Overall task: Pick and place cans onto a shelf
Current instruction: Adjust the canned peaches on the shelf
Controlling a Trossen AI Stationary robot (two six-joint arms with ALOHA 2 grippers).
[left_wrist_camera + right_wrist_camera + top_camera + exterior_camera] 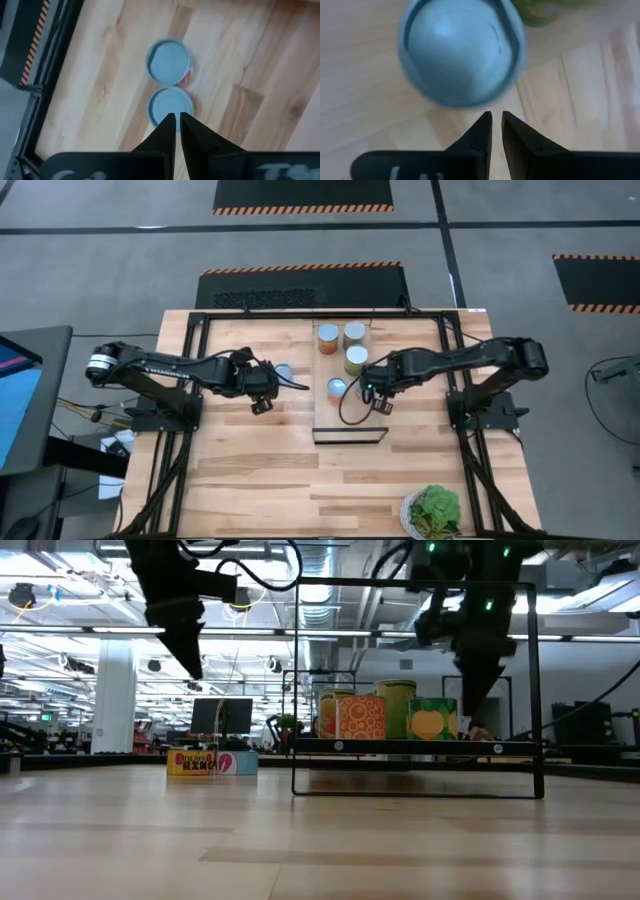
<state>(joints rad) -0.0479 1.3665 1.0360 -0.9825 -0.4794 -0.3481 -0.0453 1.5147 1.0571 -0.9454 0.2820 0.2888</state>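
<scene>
The shelf (pixel 350 412) lies at the table's middle, raised on a black frame in the low view (pixel 420 747). Several cans stand on it: three at its far end (pixel 354 333), (pixel 328 338), (pixel 356 360) and two nearer the middle (pixel 338 389). Two short cans (pixel 168 61) (pixel 192 762), (pixel 171 106) stand side by side on the table, left of the shelf. My left gripper (pixel 176 116) is shut and empty, well above these two. My right gripper (pixel 496 116) is part open and empty above the shelf, beside the silver-topped can (pixel 462 52).
A leafy green plant (pixel 433 512) stands at the table's near right corner. The black frame (pixel 295 690) rises around the shelf. Bare planks (pixel 260 470) stretch between the shelf and the near edge.
</scene>
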